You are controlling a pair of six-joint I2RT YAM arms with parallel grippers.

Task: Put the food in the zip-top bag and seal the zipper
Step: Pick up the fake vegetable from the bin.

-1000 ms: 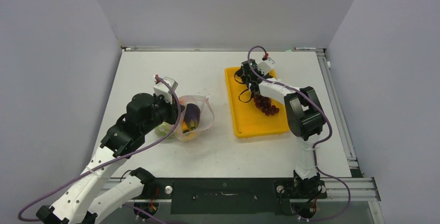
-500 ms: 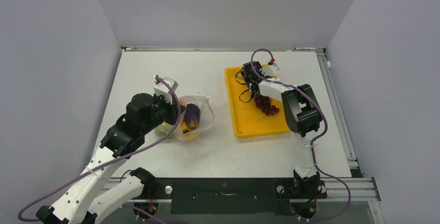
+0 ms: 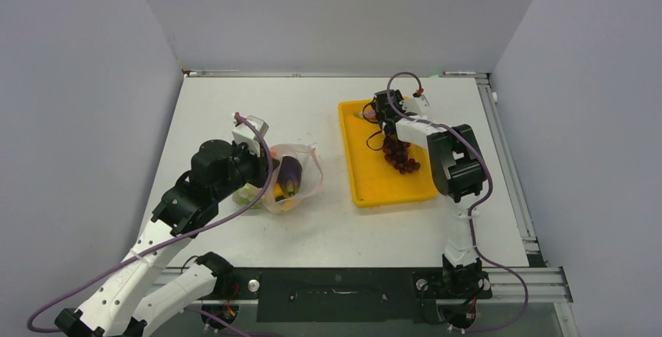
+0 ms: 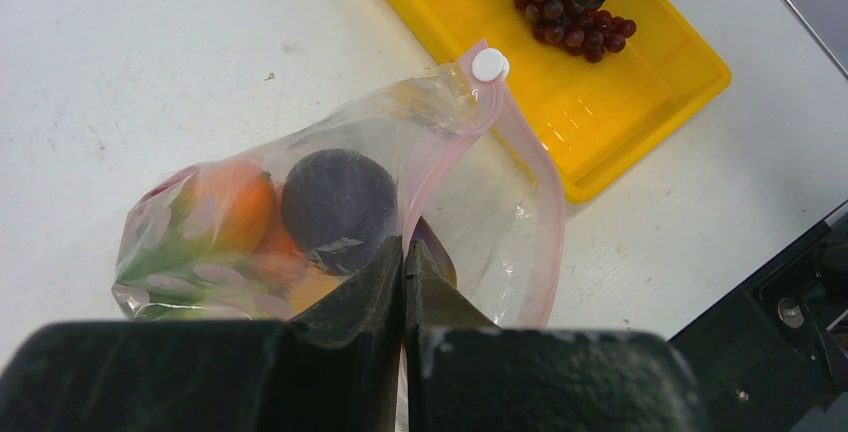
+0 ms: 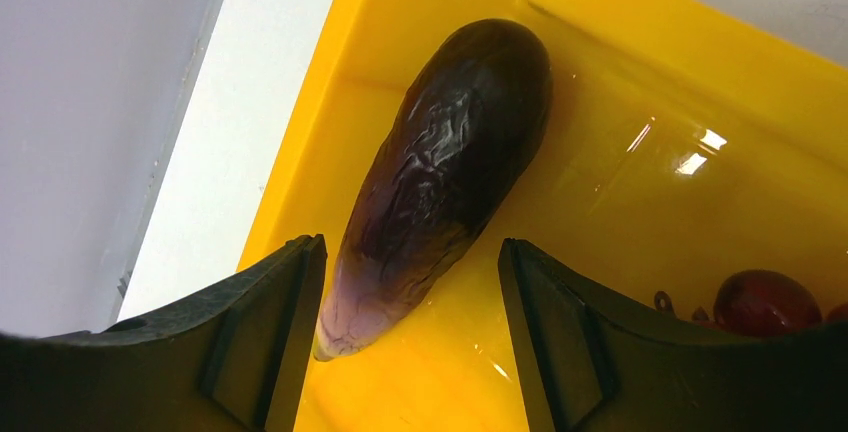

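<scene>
On the left half of the tabletop (image 3: 234, 111), the zip-top bag (image 4: 470, 202) lies on its side, partly filled. A dark, round-ended bagged eggplant (image 4: 338, 197), an orange pepper (image 4: 232, 202) and some hazy green pieces show through its film. The mouth gapes toward the yellow tray (image 3: 375, 185). The zipper (image 4: 520, 142), a narrow pink strip with a white slider (image 4: 489, 64) at one end, curves open, so no sealing has been done.

The left end effector (image 4: 404, 262) has its fingers pressed together, clamped on the bag's mouth edge where the pink strip runs in between them. The right end effector (image 5: 410, 252) has its fingers apart and straddles the loose eggplant (image 5: 450, 152) in the tray's far corner; no contact is visible. The grapes (image 3: 400, 156) lie mid-tray.

By estimate, loading is more than half done, with two items and the closure left.

The bag is thin, limp, creased plastic, and the tray is rigid, smooth and glossy. The loose eggplant has wrinkled skin and tapers to a paler tip. The grapes form a knobbly cluster of small shiny spheres.
</scene>
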